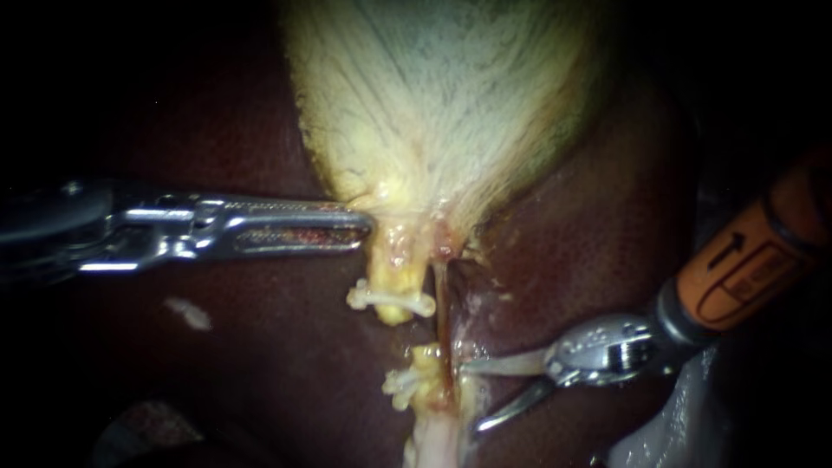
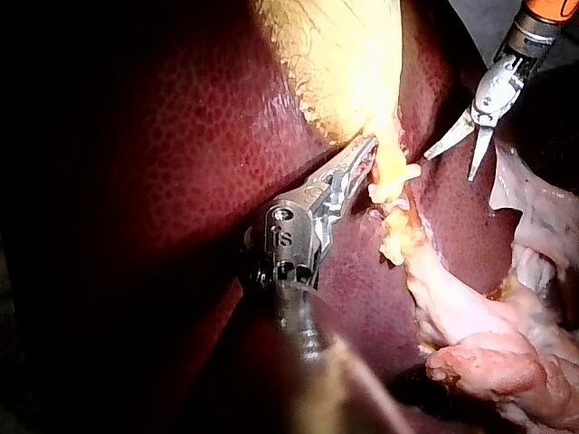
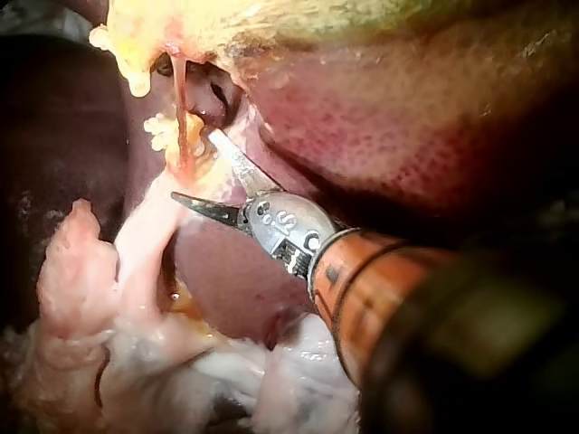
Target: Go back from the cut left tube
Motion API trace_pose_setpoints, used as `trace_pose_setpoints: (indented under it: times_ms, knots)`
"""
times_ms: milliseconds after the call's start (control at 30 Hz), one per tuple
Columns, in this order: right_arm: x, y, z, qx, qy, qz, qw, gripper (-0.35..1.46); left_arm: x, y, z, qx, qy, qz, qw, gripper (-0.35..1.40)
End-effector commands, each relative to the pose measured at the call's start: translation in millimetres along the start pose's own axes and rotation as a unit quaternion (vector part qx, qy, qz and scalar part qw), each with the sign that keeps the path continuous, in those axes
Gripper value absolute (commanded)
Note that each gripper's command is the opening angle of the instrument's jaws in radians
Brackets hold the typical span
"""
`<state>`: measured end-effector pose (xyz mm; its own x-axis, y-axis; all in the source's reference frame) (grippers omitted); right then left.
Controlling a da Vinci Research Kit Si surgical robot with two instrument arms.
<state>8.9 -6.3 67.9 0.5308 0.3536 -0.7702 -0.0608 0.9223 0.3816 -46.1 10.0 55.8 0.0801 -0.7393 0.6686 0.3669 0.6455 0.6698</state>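
Yellow cut left tube [image 1: 394,269] lies parted below the pale gallbladder [image 1: 433,104], whose neck my left instrument's hand [image 1: 362,227] clamps taut, while my right instrument's hand [image 1: 472,397] gapes empty beside the lower stump, likely clear to retreat.

- The left instrument [image 2: 365,152] grips the gallbladder [image 2: 344,54] at its yellow neck.
- The right instrument [image 2: 450,167] is spread open, close beside the cut tube [image 2: 398,240].
- The dark red liver [image 2: 154,181] lies beneath both.

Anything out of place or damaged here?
The left tube is severed, a gap between its clipped ends, as expected. A pale fleck lies on the liver. The right instrument, jaws open, sits close to the uncut tube.
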Motion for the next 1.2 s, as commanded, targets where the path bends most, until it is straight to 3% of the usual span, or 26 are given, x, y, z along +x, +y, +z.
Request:
trace_pose_setpoints:
  times_ms: [33,367,600,900,1200]
  knots:
    - [0.1,0.4,-0.3,-0.005,-0.005,-0.011,0.9999,1.43,0.0,0.0,0.0,0.0,0.0,0.0,1.0,-0.35]
    - [1.3,1.8,-1.8,-0.056,-0.002,-0.055,0.9969,1.43,0.0,0.0,0.1,0.0,0.0,0.0,1.0,-0.35]
    - [0.8,2.1,-2.4,-0.04,0.001,-0.067,0.9969,1.43,0.5,-0.1,0.7,-0.002,-0.001,0.001,1.0,-0.35]
    - [0.7,2.0,-2.4,-0.031,0.004,-0.098,0.9947,1.43,2.2,0.7,3.8,-0.001,0.0,0.006,1.0,-0.35]
    - [0.3,2.3,-2.8,-0.03,0.004,-0.116,0.9928,1.43,3.2,0.3,5.0,0.003,0.006,0.009,0.9999,-0.35]
